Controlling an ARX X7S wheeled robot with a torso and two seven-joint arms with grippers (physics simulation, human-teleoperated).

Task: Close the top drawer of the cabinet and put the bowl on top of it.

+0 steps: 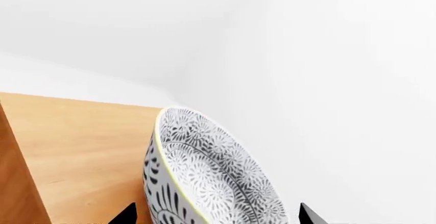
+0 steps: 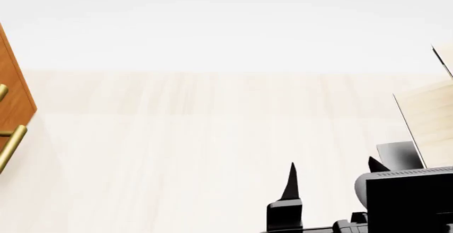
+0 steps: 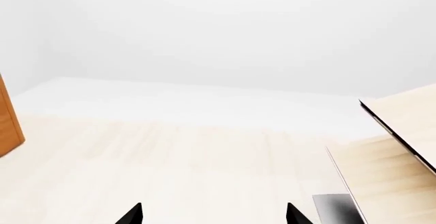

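Note:
In the left wrist view the bowl [image 1: 218, 173], white with a grey floral pattern, stands tilted over the cabinet's [image 1: 81, 147] orange-brown wood. My left gripper [image 1: 216, 215] is open, its dark tips on either side of the bowl with a small gap each side. The head view catches only a strip of the cabinet [image 2: 14, 92] at the left edge, with a brass handle [image 2: 12, 137]. Which front is the top drawer, and whether it is closed, I cannot tell. My right gripper [image 2: 332, 165] is open and empty over the pale floor, also seen as the right gripper [image 3: 213, 214].
A pale light-wood structure [image 2: 432, 116] on a dark base stands at the right, close to the right arm, and appears as the pale structure [image 3: 409, 117] in the right wrist view. Pale floor [image 2: 212, 137] lies between it and the cabinet, with a white wall behind.

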